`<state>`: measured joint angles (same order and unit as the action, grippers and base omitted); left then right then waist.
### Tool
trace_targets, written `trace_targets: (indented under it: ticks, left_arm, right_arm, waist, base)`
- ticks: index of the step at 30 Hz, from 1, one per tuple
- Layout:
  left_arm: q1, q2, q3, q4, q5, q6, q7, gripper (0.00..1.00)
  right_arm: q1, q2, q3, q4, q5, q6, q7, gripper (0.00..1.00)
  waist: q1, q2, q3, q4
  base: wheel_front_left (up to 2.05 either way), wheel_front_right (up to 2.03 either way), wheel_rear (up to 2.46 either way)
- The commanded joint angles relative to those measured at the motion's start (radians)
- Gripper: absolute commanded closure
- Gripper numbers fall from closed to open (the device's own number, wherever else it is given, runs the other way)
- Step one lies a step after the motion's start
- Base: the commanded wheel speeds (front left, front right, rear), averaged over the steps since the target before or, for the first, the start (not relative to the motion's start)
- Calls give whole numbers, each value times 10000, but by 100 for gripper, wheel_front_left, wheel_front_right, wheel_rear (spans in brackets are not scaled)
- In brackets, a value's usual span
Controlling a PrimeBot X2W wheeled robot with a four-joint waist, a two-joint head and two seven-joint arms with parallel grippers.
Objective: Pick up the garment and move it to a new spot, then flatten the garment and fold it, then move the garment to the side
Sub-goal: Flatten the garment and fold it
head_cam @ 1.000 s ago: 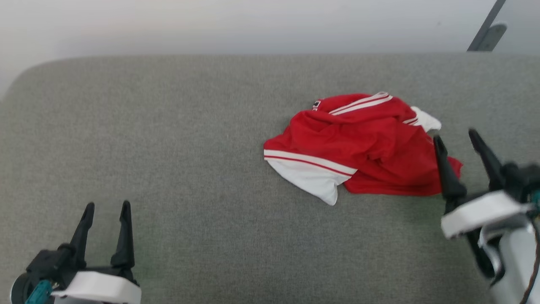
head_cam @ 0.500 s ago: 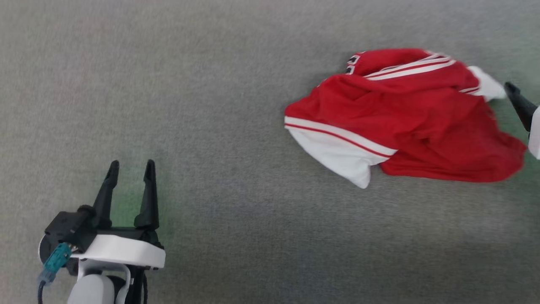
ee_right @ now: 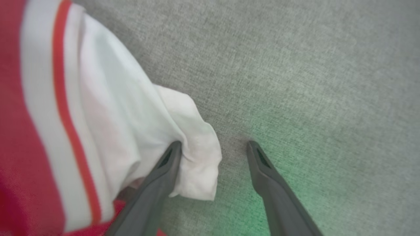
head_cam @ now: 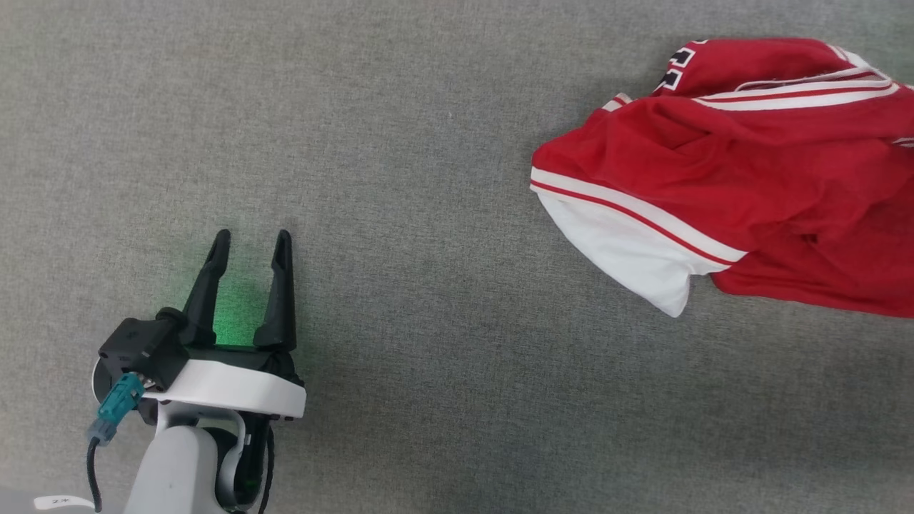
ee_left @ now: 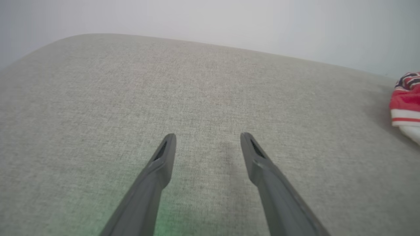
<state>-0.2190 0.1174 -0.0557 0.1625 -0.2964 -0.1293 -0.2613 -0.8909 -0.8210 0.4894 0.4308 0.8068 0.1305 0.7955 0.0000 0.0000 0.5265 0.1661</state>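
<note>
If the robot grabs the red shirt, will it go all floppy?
Probably floppy: the shirt lies crumpled in soft folds, so it should droop from wherever it's pinched. It looks thin, so likely light. The woven grey surface may grip it a little when pushed.

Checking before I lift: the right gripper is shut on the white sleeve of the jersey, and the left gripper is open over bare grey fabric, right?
Not quite. The right gripper is open, not shut: the right wrist view shows its fingers wide apart, with the white sleeve of the jersey lying against one finger. The left gripper is open over bare grey fabric, as you said.
</note>
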Motion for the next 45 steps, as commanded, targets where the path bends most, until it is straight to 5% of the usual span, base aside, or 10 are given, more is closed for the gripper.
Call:
trace_targets:
  ticks: [1, 3, 4, 22, 34, 37, 38, 45]
  left_arm:
    - [-156, -46, 15, 22, 4, -18, -55, 0]
    - [-232, -81, -7, 48, -23, -18, -55, 0]
    - [-254, -72, -7, 61, -30, -18, -55, 0]
    - [-433, 239, -3, -50, 31, -19, -55, 0]
    - [-601, 623, -262, 54, -69, -19, -55, 0]
    - [-769, 796, -399, 49, -247, -19, -56, 0]
    - [-816, 913, -467, 57, -301, -19, -56, 0]
    - [-1261, 2158, -1190, -354, -744, -19, -56, 0]
  right_arm:
    - [433, 306, 498, 209, 208, 4, 314, 0]
    - [465, 218, 627, 106, 362, 4, 436, 73]
    - [466, 149, 660, 50, 424, 4, 433, 100]
    - [1200, -1186, -2603, 1272, 948, -20, -4401, 100]
    - [1179, -199, -3696, 3436, -129, -19, -6182, 100]
    - [1101, 119, -3719, 3692, -411, -19, -6711, 51]
    - [1090, 209, -3746, 3764, -504, -19, -6926, 0]
    - [1654, 927, -4133, 4151, -1027, -19, -9163, 0]
  waist:
    - [0, 0, 154, 93]
    - [0, 0, 202, 107]
    - [0, 0, 226, 95]
    - [0, 0, 93, -791]
    - [0, 0, 171, -1110]
    - [0, 0, 85, -1193]
    - [0, 0, 39, -1229]
    - [0, 0, -662, -1816]
  base:
    - [0, 0, 0]
    - [0, 0, 0]
    - [0, 0, 0]
    - [0, 0, 0]
    - [0, 0, 0]
    - [0, 0, 0]
    - [0, 0, 0]
    - [0, 0, 0]
